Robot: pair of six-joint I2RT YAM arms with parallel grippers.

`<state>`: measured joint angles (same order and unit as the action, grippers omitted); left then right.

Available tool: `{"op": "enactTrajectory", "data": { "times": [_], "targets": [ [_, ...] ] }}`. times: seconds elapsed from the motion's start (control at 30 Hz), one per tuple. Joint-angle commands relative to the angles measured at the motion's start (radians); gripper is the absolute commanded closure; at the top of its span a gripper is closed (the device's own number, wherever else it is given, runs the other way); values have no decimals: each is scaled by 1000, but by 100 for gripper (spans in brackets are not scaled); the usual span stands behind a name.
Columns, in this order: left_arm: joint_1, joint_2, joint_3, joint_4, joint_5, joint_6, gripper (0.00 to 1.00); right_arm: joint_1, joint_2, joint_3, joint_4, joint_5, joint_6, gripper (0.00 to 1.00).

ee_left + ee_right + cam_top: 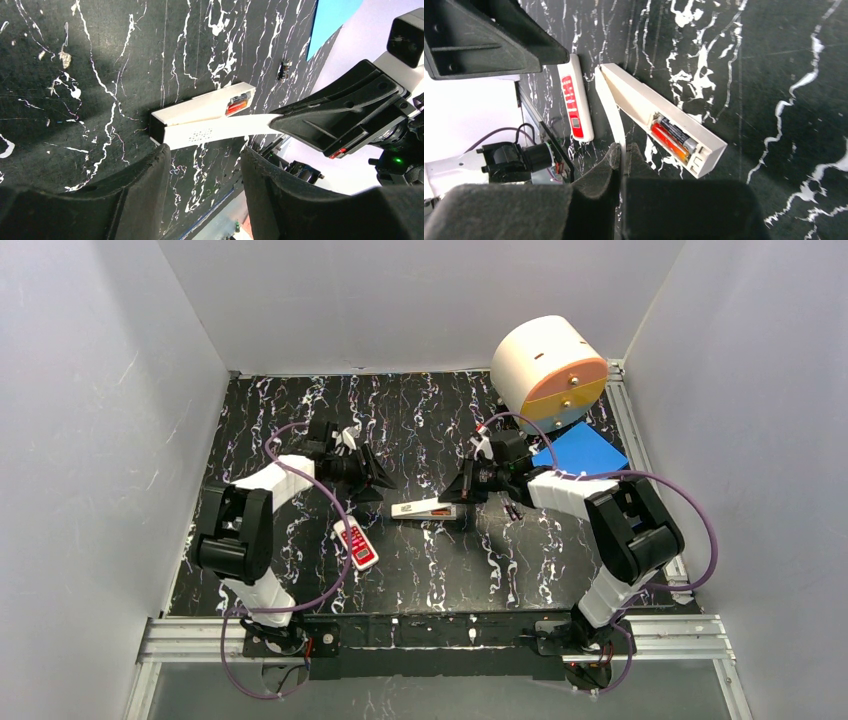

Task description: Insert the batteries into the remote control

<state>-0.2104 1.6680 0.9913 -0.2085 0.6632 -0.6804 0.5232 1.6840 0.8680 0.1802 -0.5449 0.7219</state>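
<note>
White remote control (pixel 639 97) holding batteries (pixel 674 137), right tool (pixel 624 150) pinching its cover (pixel 611 107), left tool (pixel 205 152) parted

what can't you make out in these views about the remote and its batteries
- top view: remote control recess too small to see, right tool over that end
- left wrist view: white cover blocks part of the recess; both batteries show
- right wrist view: markings on the batteries too small; cover's held end hidden between the tool's fingers
</note>
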Motion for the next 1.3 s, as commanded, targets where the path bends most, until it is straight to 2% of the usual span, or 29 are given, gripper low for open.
{"op": "enactTrajectory", "data": {
  "times": [0.0,0.67,1.0,1.27],
  "targets": [
    [0,17,-25,-8,34,21,49,-26,-13,7,-94,91,-30,99],
    [0,78,-27,-13,50,47,51,-44,23,-41,-107,140,97,99],
    [-3,132,-6,-15,102,70,54,-43,34,6,-272,202,-14,99],
    [-24,179,22,6,165,84,55,-43,42,25,-303,209,-28,99]
  ]
}}
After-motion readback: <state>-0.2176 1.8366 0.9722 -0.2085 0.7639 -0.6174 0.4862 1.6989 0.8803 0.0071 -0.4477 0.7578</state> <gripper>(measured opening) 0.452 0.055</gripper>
